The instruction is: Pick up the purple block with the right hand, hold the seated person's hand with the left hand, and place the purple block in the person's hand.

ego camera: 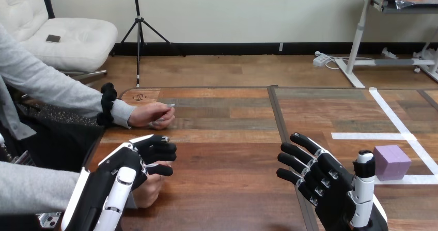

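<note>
Hands at the near edge of the wooden table [227, 189]. Left hand [124, 165], near left: fingers and thumb half curled, empty, above the person's near hand [149, 190]. Right hand [325, 182], near right: released, fingers straight and spread, thumb upright. Purple block [391, 162]: on the table just right of that thumb, untouched, beside white tape lines [397, 120]. Person's far hand [152, 115]: resting on the table, far left.

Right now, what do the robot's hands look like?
The left hand and right hand are both black, with white shells on their backs and jointed black-and-white fingers. The right hand's thumb is white with a black tip.
</note>
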Action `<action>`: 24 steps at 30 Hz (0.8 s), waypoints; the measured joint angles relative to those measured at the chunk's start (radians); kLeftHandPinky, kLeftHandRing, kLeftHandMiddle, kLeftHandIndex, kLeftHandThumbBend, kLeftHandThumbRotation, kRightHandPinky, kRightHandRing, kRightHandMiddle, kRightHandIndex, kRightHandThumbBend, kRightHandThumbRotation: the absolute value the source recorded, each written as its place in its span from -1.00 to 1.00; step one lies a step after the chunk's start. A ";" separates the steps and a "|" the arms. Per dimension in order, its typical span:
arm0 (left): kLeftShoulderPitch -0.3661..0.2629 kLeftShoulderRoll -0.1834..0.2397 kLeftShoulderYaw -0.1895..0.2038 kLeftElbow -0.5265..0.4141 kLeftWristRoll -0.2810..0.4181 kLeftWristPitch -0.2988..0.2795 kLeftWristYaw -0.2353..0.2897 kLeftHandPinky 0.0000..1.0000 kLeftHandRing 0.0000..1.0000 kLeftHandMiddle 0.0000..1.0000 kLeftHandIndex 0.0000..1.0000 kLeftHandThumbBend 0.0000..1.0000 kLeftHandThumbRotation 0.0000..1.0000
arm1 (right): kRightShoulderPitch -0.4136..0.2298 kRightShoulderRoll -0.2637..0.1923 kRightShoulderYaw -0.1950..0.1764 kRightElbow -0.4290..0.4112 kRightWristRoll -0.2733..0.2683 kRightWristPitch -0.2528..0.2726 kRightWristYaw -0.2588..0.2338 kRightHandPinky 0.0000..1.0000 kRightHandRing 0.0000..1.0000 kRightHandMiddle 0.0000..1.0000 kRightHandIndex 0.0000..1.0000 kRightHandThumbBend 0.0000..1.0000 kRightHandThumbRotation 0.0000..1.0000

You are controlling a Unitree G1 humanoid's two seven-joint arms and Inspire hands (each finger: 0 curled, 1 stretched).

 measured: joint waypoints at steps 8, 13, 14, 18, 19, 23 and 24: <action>-0.001 0.000 0.000 0.009 -0.001 0.000 -0.002 0.23 0.42 0.41 0.37 -0.28 0.75 | 0.000 0.000 0.000 0.000 0.002 0.000 -0.001 0.61 0.71 0.67 0.67 0.86 1.00; -0.001 0.000 0.000 0.009 -0.001 0.000 -0.002 0.24 0.43 0.43 0.38 -0.29 0.75 | 0.000 0.000 0.000 0.000 0.003 0.003 -0.002 0.58 0.70 0.67 0.67 0.84 1.00; -0.001 0.000 0.000 0.009 -0.001 0.000 -0.002 0.25 0.44 0.44 0.39 -0.29 0.75 | 0.000 0.000 0.000 0.000 0.004 0.004 -0.002 0.58 0.70 0.67 0.67 0.84 1.00; -0.002 0.000 0.000 0.010 -0.001 0.000 -0.002 0.26 0.45 0.46 0.40 -0.31 0.74 | 0.000 0.000 -0.001 0.000 0.005 0.005 -0.002 0.57 0.69 0.67 0.66 0.84 1.00; -0.003 0.000 0.000 0.010 -0.001 0.000 -0.002 0.26 0.46 0.46 0.40 -0.30 0.74 | 0.000 0.000 -0.001 0.000 0.005 0.005 -0.002 0.57 0.69 0.67 0.65 0.84 1.00; -0.006 0.000 0.000 0.011 -0.002 0.000 -0.004 0.28 0.47 0.48 0.41 -0.26 0.73 | -0.002 0.000 -0.001 0.001 0.005 0.005 -0.002 0.55 0.68 0.66 0.65 0.84 1.00; -0.007 0.000 0.000 0.013 -0.002 0.000 -0.005 0.28 0.48 0.48 0.42 -0.25 0.73 | -0.003 0.000 -0.001 0.002 0.005 0.005 -0.002 0.55 0.67 0.66 0.65 0.83 1.00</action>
